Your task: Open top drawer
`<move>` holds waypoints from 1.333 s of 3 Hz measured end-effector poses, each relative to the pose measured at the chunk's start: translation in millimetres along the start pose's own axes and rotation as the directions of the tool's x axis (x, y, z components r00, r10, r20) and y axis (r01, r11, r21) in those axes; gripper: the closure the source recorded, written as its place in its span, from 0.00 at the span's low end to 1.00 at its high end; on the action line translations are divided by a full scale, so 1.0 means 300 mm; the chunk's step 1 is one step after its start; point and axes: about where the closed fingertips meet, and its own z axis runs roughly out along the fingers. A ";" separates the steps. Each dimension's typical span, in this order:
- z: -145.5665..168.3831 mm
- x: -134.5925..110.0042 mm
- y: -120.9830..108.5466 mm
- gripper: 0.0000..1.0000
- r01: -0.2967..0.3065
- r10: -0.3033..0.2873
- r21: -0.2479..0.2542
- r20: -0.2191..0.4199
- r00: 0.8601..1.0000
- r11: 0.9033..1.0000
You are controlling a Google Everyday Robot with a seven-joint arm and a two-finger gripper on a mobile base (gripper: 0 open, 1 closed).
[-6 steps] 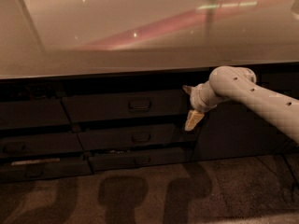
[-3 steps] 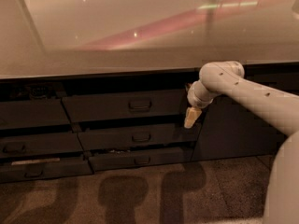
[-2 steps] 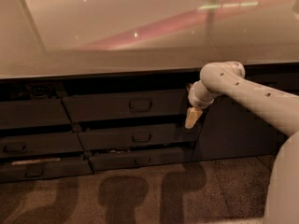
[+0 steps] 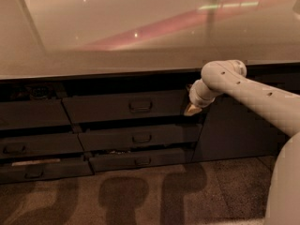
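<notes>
My gripper (image 4: 191, 109) at the right end of the top drawer (image 4: 98, 108), beneath a long glossy counter.

A pale, reflective countertop (image 4: 117, 36) fills the upper half of the view, and the speckled floor (image 4: 225, 191) below is crossed by soft shadows. Between them runs a dark bank of drawers. The top drawer, widest of its stack, appears closed above two narrower drawers (image 4: 112, 139). My gripper hangs at its right edge, well apart from the small central handle (image 4: 140, 106). It is about half open and closing.
</notes>
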 end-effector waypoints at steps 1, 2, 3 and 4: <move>0.000 0.000 0.000 0.65 0.000 0.000 0.000 0.000 1.000 1.000; 0.000 0.000 0.000 0.89 0.000 0.000 0.000 0.000 1.000 1.000; 0.000 0.000 0.000 1.00 0.000 0.000 0.000 0.000 1.000 1.000; 0.000 0.000 0.000 1.00 0.000 0.000 0.000 0.000 1.000 1.000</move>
